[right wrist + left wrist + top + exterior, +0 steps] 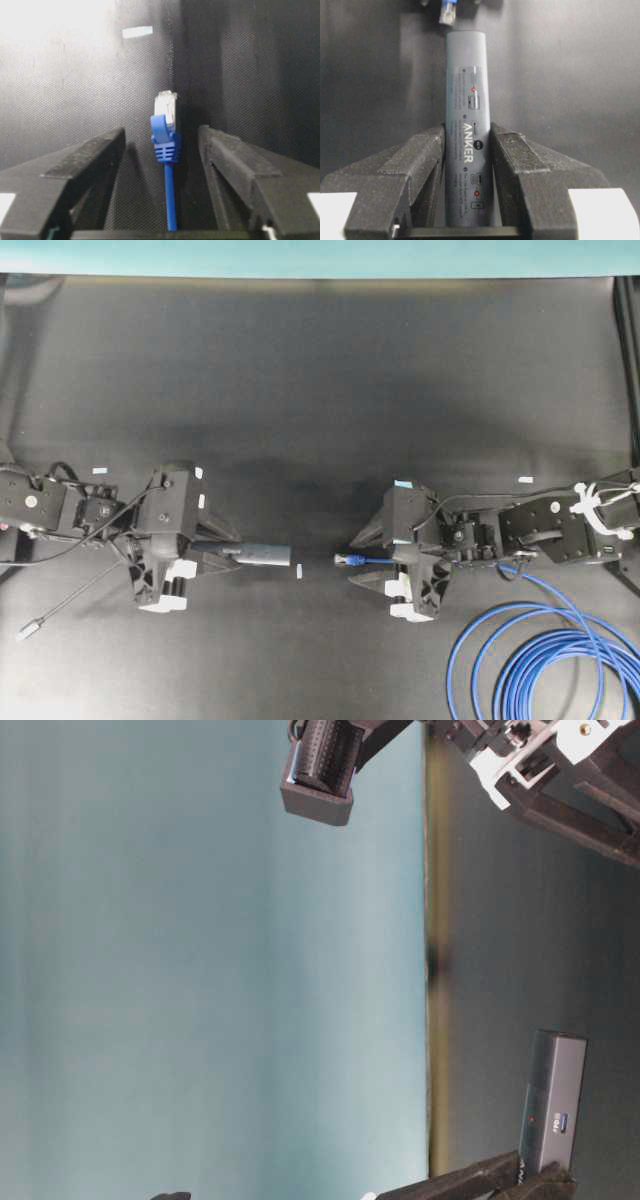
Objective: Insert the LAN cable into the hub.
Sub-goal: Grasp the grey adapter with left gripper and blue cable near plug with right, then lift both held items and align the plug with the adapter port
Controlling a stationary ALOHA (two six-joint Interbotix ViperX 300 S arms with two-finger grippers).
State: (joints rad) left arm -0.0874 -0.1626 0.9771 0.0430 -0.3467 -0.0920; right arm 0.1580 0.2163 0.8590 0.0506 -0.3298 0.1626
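Observation:
The hub (468, 100), a slim grey bar, points away from my left gripper (467, 134), which is shut on its near half. In the overhead view the hub (262, 553) sticks out rightward from the left gripper (212, 554). It also shows in the table-level view as the hub (555, 1105). The LAN cable's plug (165, 111) with its blue boot lies on the mat between the fingers of my right gripper (161, 132), with a gap on each side. The right gripper is open. Overhead, the plug (345, 560) faces the hub's free end across a short gap.
The LAN cable's blue loops (545, 660) lie at the front right. The hub's thin grey lead (75, 600) trails to the front left. Small white tape marks (299, 571) dot the black mat. A teal wall (320, 255) runs along the back edge.

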